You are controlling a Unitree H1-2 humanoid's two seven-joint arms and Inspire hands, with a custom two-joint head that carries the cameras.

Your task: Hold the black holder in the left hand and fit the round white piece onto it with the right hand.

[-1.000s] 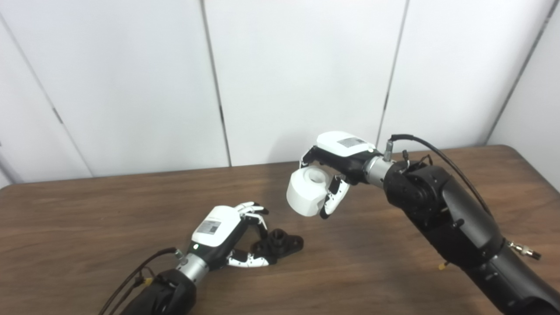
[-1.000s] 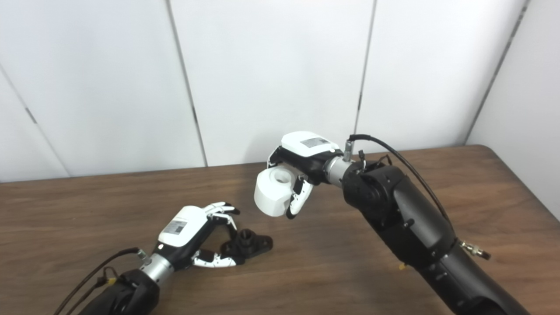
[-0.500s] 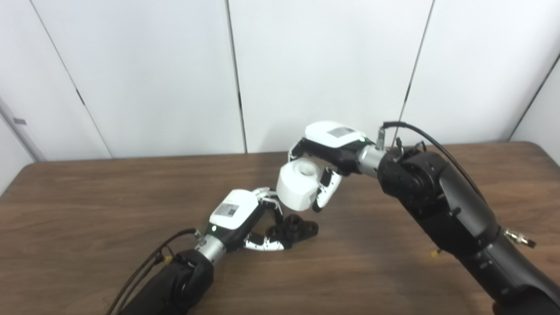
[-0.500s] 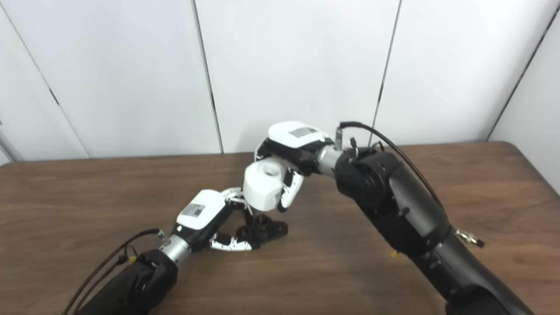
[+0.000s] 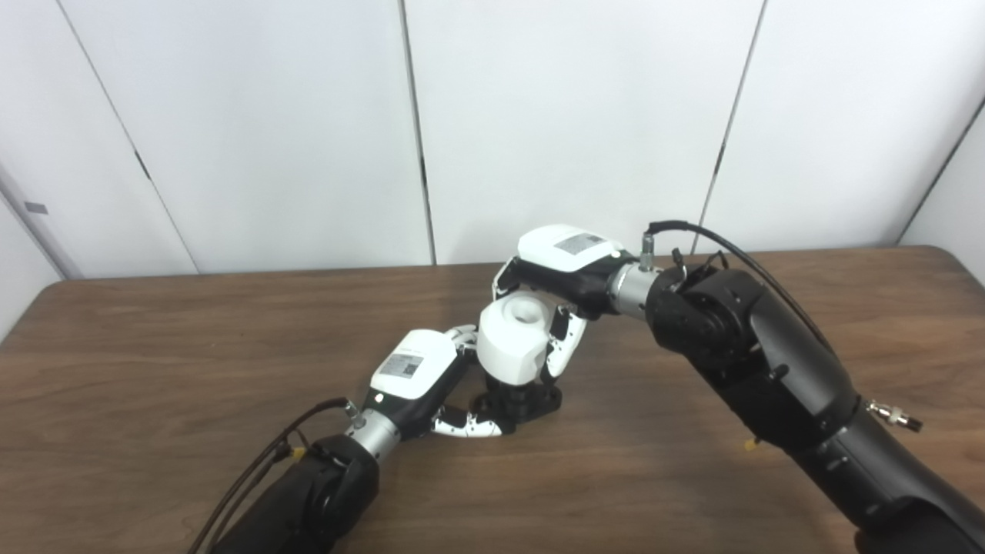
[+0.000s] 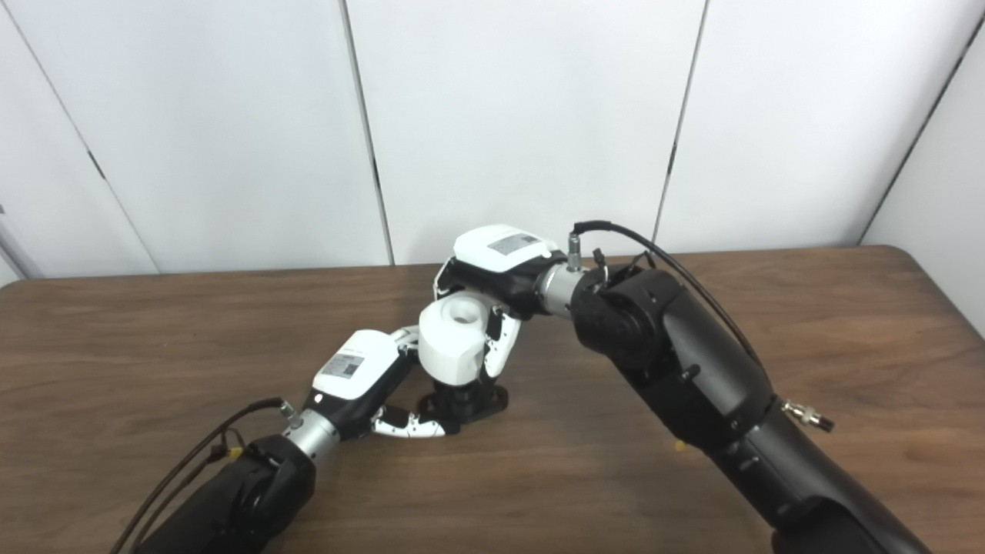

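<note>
The left hand grips the black holder on the wooden counter; the right hand clasps the round white piece directly above it.

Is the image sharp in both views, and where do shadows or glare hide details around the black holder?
Left eye view: fairly sharp; the black plastic holder merges with its own shadow on the brown wooden table. Right eye view: the round white plastic piece is bright and loses surface detail; the left robot hand and right robot hand are clear.
</note>
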